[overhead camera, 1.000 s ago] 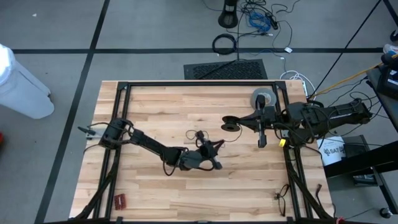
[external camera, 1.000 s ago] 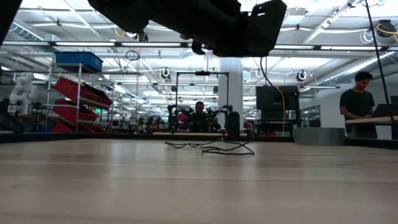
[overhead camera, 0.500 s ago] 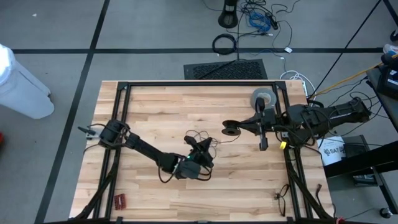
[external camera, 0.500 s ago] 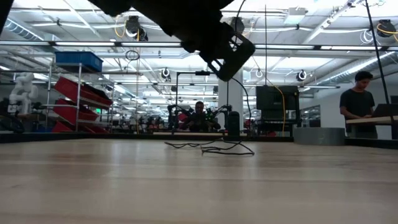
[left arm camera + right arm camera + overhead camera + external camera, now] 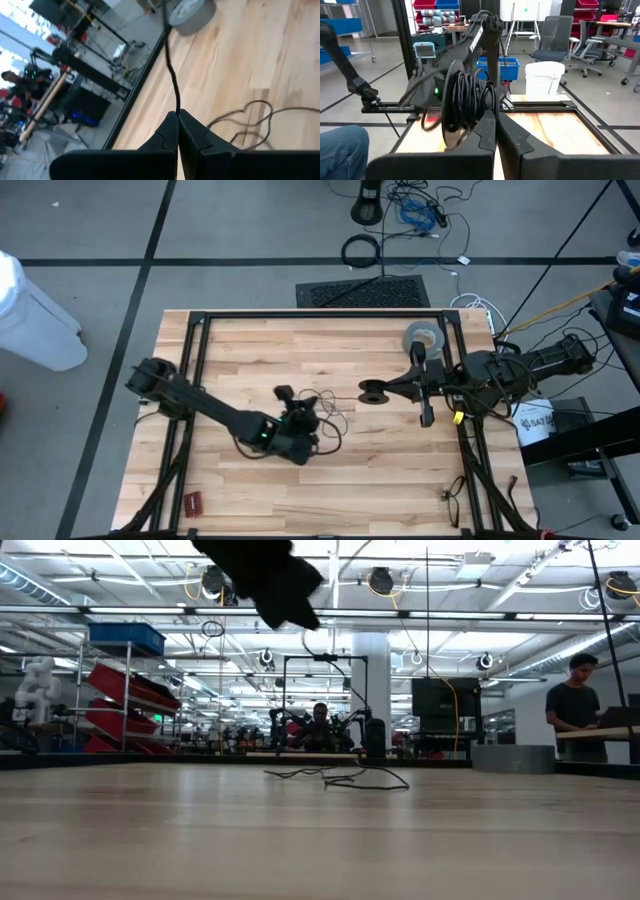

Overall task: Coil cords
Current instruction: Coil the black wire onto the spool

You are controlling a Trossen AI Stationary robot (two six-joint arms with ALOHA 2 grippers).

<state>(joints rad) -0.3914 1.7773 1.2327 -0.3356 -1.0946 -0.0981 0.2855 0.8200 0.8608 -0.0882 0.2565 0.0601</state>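
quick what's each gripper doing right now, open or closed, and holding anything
Left gripper: closed on the long, very thin black wire.
Right gripper: closed on a black spool wound with wire.

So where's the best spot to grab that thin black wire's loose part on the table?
Pinch a single strand of the wire at its loose loop, coming straight down from above: it lies flat on the table, too thin to catch from the side.
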